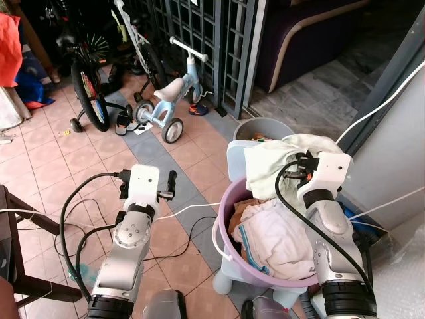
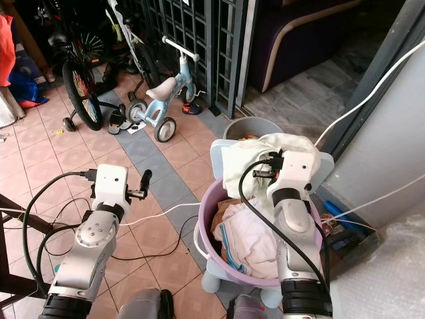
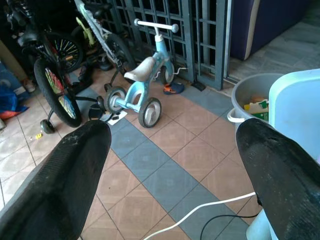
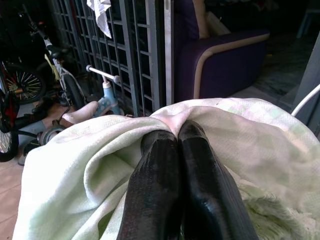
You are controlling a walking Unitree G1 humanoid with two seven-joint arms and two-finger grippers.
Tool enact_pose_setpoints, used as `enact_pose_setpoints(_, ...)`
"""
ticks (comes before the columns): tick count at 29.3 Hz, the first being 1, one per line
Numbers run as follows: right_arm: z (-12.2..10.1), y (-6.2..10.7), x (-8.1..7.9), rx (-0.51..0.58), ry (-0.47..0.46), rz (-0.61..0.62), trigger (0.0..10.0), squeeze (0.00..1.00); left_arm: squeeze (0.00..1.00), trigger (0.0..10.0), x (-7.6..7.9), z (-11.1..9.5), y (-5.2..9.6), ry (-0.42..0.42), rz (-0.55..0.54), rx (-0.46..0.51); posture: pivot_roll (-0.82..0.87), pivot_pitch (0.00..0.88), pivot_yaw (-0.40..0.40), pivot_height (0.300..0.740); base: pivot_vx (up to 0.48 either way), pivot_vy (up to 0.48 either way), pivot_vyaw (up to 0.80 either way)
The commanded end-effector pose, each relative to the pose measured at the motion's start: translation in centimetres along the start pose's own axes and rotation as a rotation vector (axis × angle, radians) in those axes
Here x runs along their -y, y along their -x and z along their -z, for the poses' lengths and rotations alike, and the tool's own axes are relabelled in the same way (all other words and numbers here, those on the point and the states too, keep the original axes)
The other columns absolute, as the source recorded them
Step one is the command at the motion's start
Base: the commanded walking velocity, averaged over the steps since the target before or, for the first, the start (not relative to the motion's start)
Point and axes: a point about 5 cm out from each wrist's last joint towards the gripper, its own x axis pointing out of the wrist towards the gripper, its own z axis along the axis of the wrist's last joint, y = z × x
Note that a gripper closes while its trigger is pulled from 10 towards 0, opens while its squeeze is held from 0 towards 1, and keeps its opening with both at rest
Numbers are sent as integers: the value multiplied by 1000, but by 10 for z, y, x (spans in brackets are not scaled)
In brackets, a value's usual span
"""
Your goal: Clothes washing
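Observation:
A purple basin (image 1: 222, 222) full of clothes sits on a pale blue plastic stool (image 1: 228, 278) in front of me, right of centre. White garments (image 1: 282, 234) lie inside it. A pale green towel (image 1: 269, 161) drapes over the basin's far side. My right gripper (image 4: 178, 130) is shut on a fold of this towel, above the basin's back rim. Left of the basin, my left gripper (image 3: 172, 132) hangs open over the tiled floor, nothing between its fingers (image 3: 75, 165).
A grey bucket (image 1: 263, 126) stands behind the basin. A blue tricycle (image 1: 170, 106) and bicycles (image 1: 89, 86) crowd the far left by a metal grille (image 1: 219, 40). Cables (image 1: 73, 206) trail on the tiles. A dark wooden frame (image 1: 16, 229) is at my left, a grey wall (image 1: 398, 153) at my right.

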Motion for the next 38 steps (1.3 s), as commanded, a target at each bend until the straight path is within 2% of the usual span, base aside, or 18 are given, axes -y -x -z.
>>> enact_pose_setpoints(1, -9, -4, -2, 48, 7, -11, 0, 0, 0, 10000, 0, 0, -3, -4, 1, 8, -9, 0, 55, 740, 0, 0, 0)
enact_pose_setpoints(10, -12, -7, -14, 63, 23, -43, 0, 0, 0, 10000, 1, 4, -3, 6, -1, 17, -1, 0, 47, 740, 0, 0, 0)
enact_pose_setpoints(11, -13, -8, -15, 65, 25, -46, 431, 0, 0, 10000, 1, 4, -3, 7, 0, 20, -2, 0, 47, 740, 0, 0, 0)
enact_pose_setpoints(12, -13, -8, -15, 66, 25, -47, 431, 0, 0, 10000, 1, 4, -3, 7, 0, 21, -2, 0, 47, 740, 0, 0, 0)
enact_pose_setpoints(14, -13, -8, -15, 66, 26, -47, 1686, 0, 0, 10000, 2, 4, -4, 8, 1, 23, -5, 0, 46, 740, 0, 0, 0)
enact_pose_setpoints(15, -13, -9, -15, 65, 28, -47, 3686, 0, 0, 10000, 2, 4, -4, 10, 2, 24, -7, 0, 48, 740, 0, 0, 0)
enact_pose_setpoints(16, -14, -9, -15, 67, 28, -48, 4314, 0, 0, 10000, 2, 4, -5, 10, 4, 25, -8, 0, 47, 740, 0, 0, 0)
enact_pose_setpoints(18, -14, -10, -15, 69, 28, -50, 4314, 0, 0, 10000, 2, 4, -5, 11, 5, 26, -9, 0, 48, 740, 0, 0, 0)
enact_pose_setpoints(19, -15, -10, -16, 71, 30, -52, 6667, 0, 0, 10000, 2, 4, -6, 12, 6, 27, -11, 0, 48, 740, 0, 0, 0)
enact_pose_setpoints(20, -15, -10, -16, 71, 33, -52, 10000, 0, 0, 10000, 2, 4, -6, 13, 7, 28, -11, 0, 48, 740, 0, 0, 0)
enact_pose_setpoints(38, -13, -13, -23, 62, 56, -73, 10000, 0, 0, 10000, 2, 5, -5, 22, -1, 33, 2, 0, 38, 740, -279, -277, 0)
